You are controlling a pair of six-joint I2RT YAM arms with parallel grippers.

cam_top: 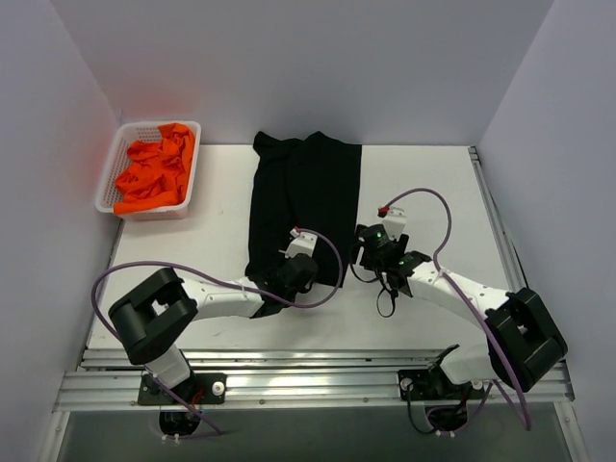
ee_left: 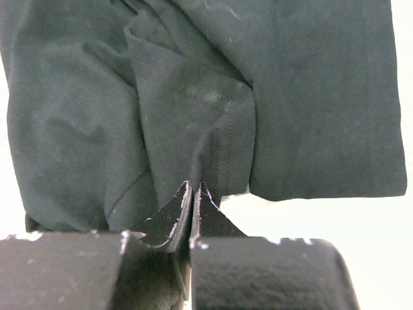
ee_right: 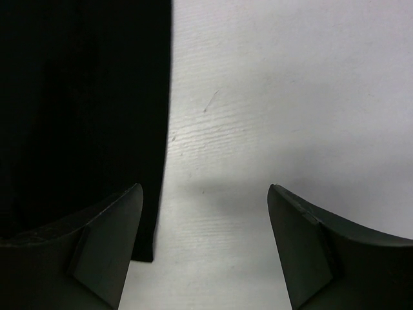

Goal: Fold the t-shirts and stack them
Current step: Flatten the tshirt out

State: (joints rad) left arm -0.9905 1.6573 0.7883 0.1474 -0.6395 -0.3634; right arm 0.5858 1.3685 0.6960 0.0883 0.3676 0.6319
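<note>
Left gripper (ee_left: 195, 187): jaws together, pinching the near hem of the black shirt (cam_top: 306, 192). Right gripper (ee_right: 205, 187): jaws apart, low over the table (cam_top: 423, 173), straddling the shirt's right edge close to its near corner. The shirt lies partly folded and creased along mid-table, reaching the far edge. Far left corner: white basket (cam_top: 109, 183) holding crumpled orange shirts (cam_top: 154, 171).
</note>
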